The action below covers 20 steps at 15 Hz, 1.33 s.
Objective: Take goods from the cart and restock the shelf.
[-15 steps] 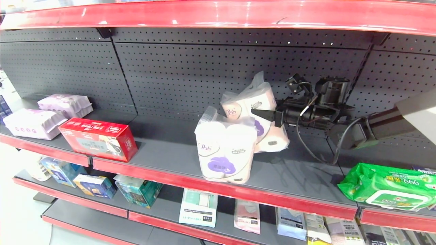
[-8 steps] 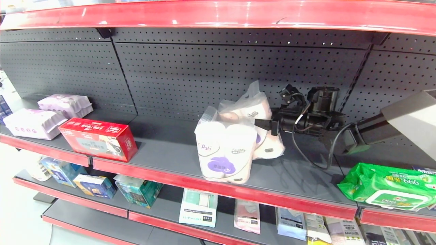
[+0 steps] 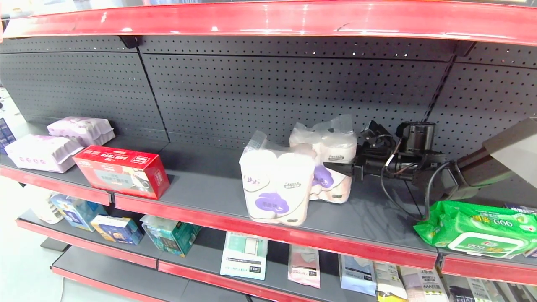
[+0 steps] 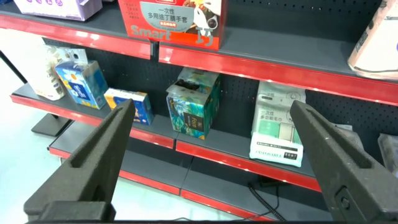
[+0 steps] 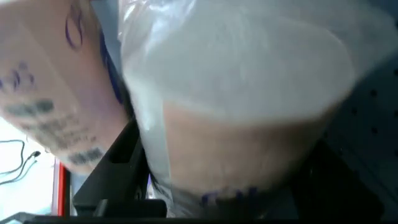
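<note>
Toilet paper pack (image 3: 325, 161) stood upright on the shelf (image 3: 201, 184), close to the back panel and just behind the front pack (image 3: 277, 184) of the same kind. My right hand (image 3: 335, 167) was at its side, touching it or nearly so. In the right wrist view the pack (image 5: 236, 93) was pressed very close to the camera. I could not tell whether this hand was gripping the pack or had already let it go.

I judged the main danger to be in pulling back. The wrapping is thin, loose film with a free flap on top. If the film caught on my hand, the pack would come along with it, lean over, or fall on its side. It is tall and soft, so I expected it to tip easily.

The second danger was the front pack. It stood near the red front edge of the shelf, and the two packs seemed to touch. A push forward on the rear one could send the front one over the edge.

The cable (image 3: 426, 201) of my right arm also hung just beside the green wipes pack (image 3: 474, 226), so a fast move could drag that pack.

My left hand (image 4: 211, 106) was wide and empty, facing the lower shelves (image 4: 112, 127).
</note>
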Available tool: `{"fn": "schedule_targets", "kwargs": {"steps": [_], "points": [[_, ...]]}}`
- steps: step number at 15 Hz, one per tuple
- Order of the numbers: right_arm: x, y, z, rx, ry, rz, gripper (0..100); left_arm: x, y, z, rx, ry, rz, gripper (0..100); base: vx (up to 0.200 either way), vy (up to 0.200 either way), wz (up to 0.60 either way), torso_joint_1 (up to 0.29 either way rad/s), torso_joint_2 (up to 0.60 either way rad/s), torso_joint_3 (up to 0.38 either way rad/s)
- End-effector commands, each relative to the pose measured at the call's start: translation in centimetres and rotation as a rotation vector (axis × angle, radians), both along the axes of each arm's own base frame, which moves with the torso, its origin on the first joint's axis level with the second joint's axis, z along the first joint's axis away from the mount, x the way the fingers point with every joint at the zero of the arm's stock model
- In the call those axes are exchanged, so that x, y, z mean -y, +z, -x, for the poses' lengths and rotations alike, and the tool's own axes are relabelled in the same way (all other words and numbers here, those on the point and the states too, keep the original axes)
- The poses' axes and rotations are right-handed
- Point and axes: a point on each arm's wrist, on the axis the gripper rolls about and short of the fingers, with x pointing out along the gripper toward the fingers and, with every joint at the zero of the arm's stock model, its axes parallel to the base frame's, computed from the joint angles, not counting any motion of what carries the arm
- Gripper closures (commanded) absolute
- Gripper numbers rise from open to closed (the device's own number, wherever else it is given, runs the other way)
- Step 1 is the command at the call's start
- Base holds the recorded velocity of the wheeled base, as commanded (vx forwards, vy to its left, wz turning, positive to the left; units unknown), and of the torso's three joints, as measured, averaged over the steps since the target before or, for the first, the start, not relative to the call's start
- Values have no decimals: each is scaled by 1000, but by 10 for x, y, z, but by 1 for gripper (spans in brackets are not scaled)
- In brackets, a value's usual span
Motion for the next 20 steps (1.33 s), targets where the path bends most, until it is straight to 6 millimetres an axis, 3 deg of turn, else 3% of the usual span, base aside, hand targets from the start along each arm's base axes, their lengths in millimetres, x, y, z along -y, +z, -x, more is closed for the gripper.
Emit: {"fn": "schedule_targets", "kwargs": {"steps": [1, 6, 15, 20], "points": [[2, -15, 1, -5, 13, 32, 100, 0, 0, 0, -1, 1, 0, 0, 0, 0, 0, 0, 0, 0], [2, -22, -8, 5, 12, 39, 100, 0, 0, 0, -1, 1, 0, 0, 0, 0, 0, 0, 0, 0], [-36, -14, -10, 22, 88, 13, 100, 0, 0, 0, -1, 1, 0, 0, 0, 0, 0, 0, 0, 0], [-37, -6, -14, 8, 77, -20, 100, 0, 0, 0, -1, 1, 0, 0, 0, 0, 0, 0, 0, 0]]}}
